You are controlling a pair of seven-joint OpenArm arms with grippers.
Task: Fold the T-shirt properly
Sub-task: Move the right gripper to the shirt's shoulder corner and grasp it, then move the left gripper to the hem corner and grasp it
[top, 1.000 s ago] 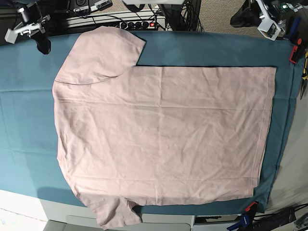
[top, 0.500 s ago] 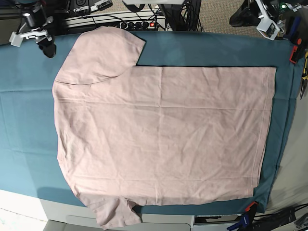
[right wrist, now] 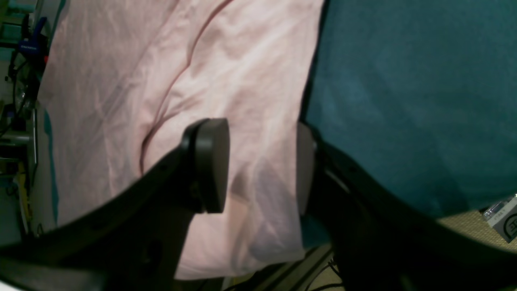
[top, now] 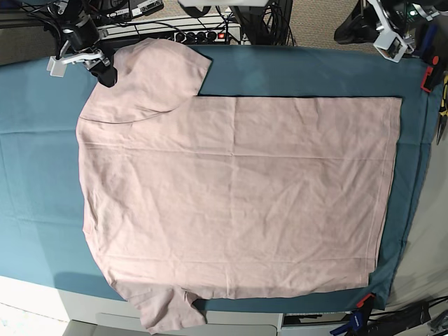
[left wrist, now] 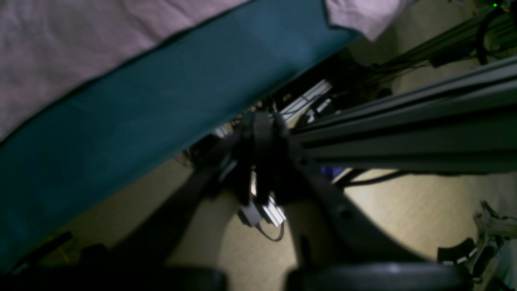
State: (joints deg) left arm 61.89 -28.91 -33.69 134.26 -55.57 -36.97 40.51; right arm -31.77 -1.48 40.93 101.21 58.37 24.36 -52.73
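The pale pink T-shirt lies spread flat on the teal tablecloth, plain side up, one sleeve at the back left and one hanging over the front edge. My right gripper hovers at the outer edge of the back-left sleeve. In the right wrist view it is open, its fingers straddling the sleeve's hem with nothing gripped. My left gripper sits beyond the table's back right corner, away from the shirt. In the left wrist view its jaws are shut and empty over the floor.
A power strip and cables lie behind the back edge. A red clamp and hand tools sit at the right edge. More clamps hold the cloth at the front right corner.
My right gripper has moved rightward from off the table's back left to the sleeve's edge and has opened. The left arm and the shirt have not moved.
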